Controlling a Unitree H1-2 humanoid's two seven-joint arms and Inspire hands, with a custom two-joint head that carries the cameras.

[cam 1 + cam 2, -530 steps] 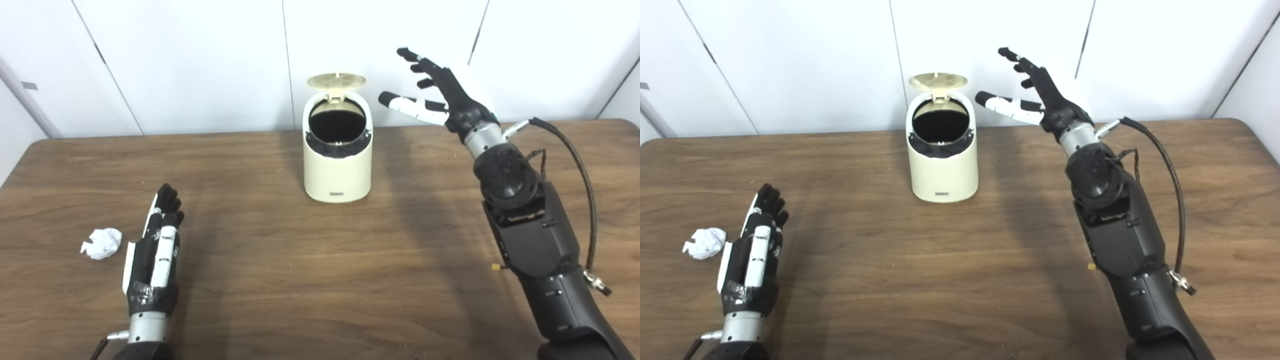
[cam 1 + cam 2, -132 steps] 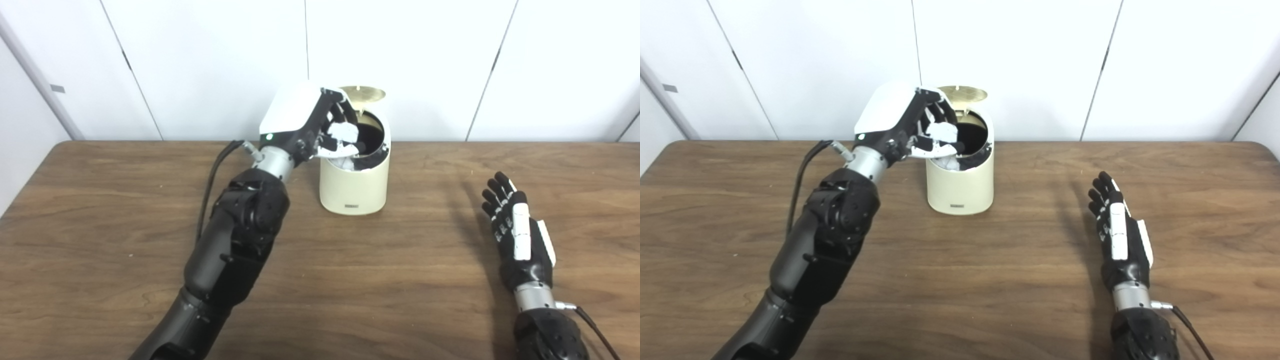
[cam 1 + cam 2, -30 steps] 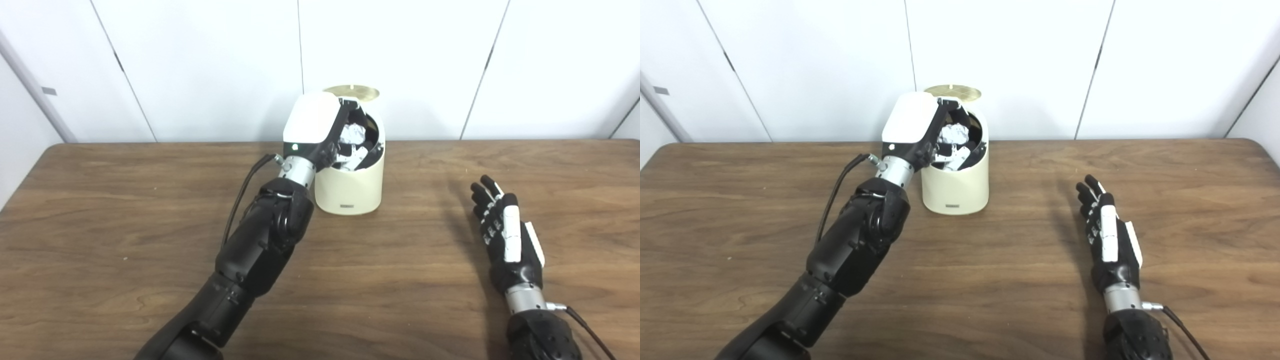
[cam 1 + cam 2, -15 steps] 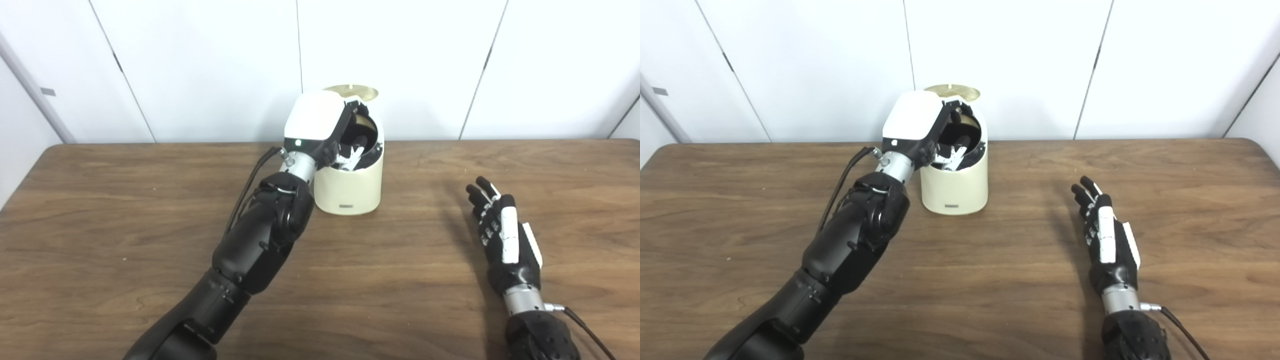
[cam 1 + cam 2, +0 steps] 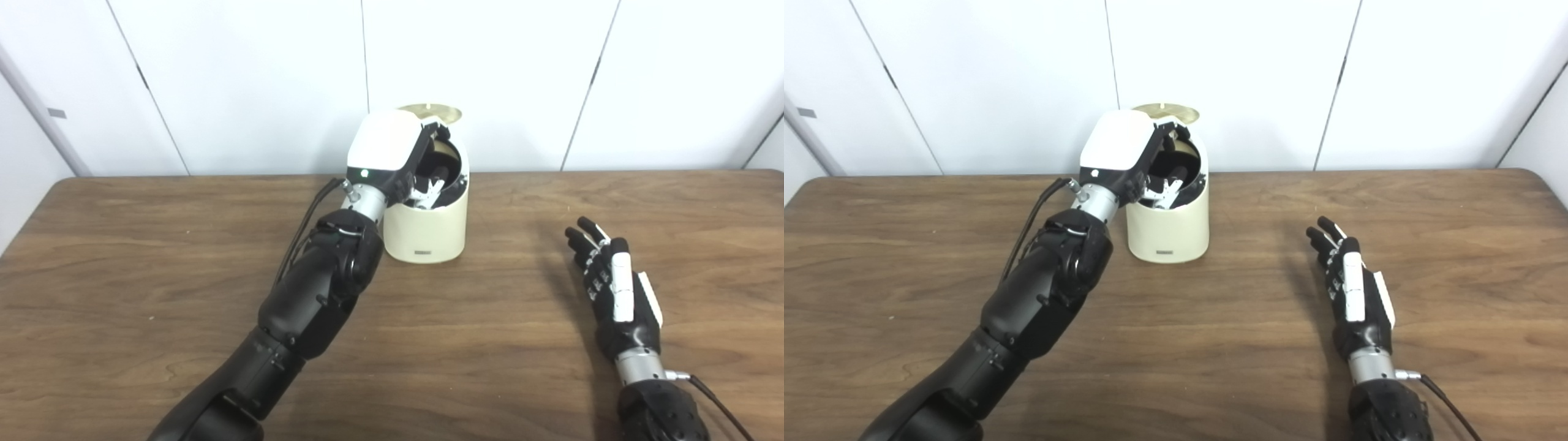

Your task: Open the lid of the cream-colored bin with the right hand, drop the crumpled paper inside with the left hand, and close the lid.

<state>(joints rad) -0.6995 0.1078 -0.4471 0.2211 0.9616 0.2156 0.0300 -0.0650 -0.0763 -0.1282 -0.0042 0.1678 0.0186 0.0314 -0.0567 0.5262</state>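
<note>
The left hand (image 5: 404, 160) hangs at the mouth of the cream-colored bin (image 5: 429, 229) near the table's (image 5: 122, 294) far edge, fingers curled and empty; the crumpled paper is out of sight, presumably inside. The right hand (image 5: 618, 294) lies open and flat toward the right edge. Withdrawing, the fingers could catch the rim or the raised lid (image 5: 430, 111) and tip the light bin.

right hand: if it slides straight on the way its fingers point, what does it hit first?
Likely nothing: the right hand points up-left across bare table. The line looks to pass right of the bin, though depth is uncertain.
</note>
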